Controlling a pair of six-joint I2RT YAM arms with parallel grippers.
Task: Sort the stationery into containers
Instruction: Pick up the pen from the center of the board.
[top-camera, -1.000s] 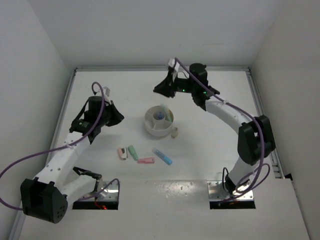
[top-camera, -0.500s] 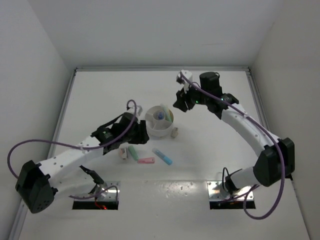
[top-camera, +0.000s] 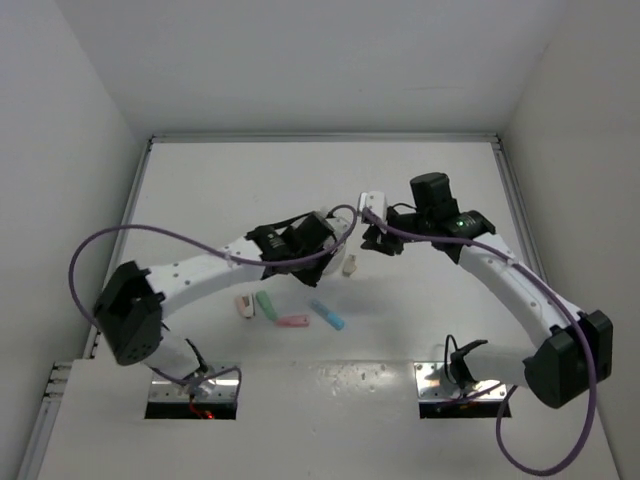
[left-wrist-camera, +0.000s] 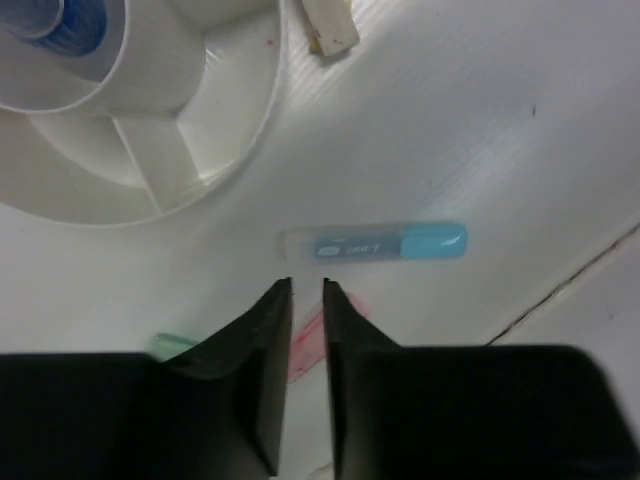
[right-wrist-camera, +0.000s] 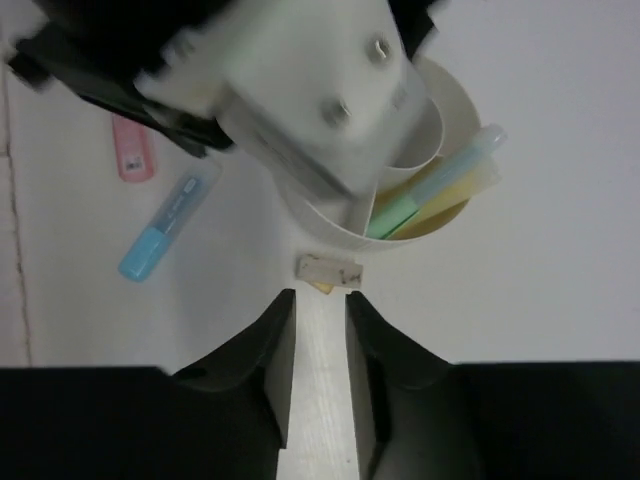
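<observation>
The white table (top-camera: 220, 180) carried a round tub (left-wrist-camera: 225, 120), a beige piece (top-camera: 350, 265) just beside it, and toward the near edge a loose row (pale pink piece (top-camera: 244, 305), green piece (top-camera: 266, 304), pink piece (top-camera: 292, 322), blue piece (top-camera: 325, 314)).

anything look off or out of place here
Only mildly odd: a beige piece lies just outside the tub, close beside its wall rather than in a compartment. Inside the tub, a pale blue piece leans out over the rim. Nothing looks spilled or damaged.
</observation>
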